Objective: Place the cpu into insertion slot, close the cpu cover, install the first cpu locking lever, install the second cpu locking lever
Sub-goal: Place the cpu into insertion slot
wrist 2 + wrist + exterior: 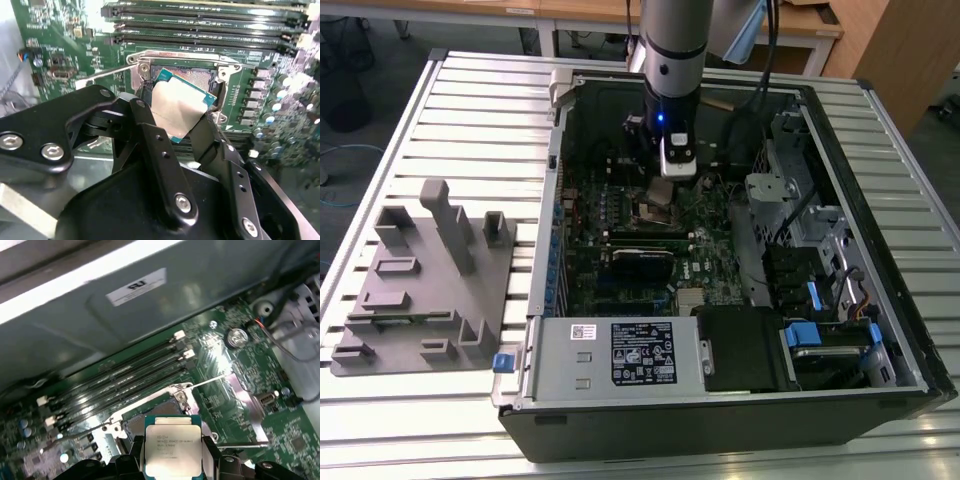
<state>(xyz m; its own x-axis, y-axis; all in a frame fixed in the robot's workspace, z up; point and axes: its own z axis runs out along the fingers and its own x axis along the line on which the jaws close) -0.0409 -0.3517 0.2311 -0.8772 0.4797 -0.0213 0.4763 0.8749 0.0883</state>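
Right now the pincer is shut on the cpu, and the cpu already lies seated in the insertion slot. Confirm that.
One thing is wrong: the cpu is not seated. The second wrist view shows it gripped in the pincer and held above the insertion slot, whose brownish contact field shows uncovered beyond the chip's edge. The rest is right: the pincer is shut on the cpu.

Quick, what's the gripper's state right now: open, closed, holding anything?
Gripper: closed on the cpu, holding it tilted just above the insertion slot, not yet seated.
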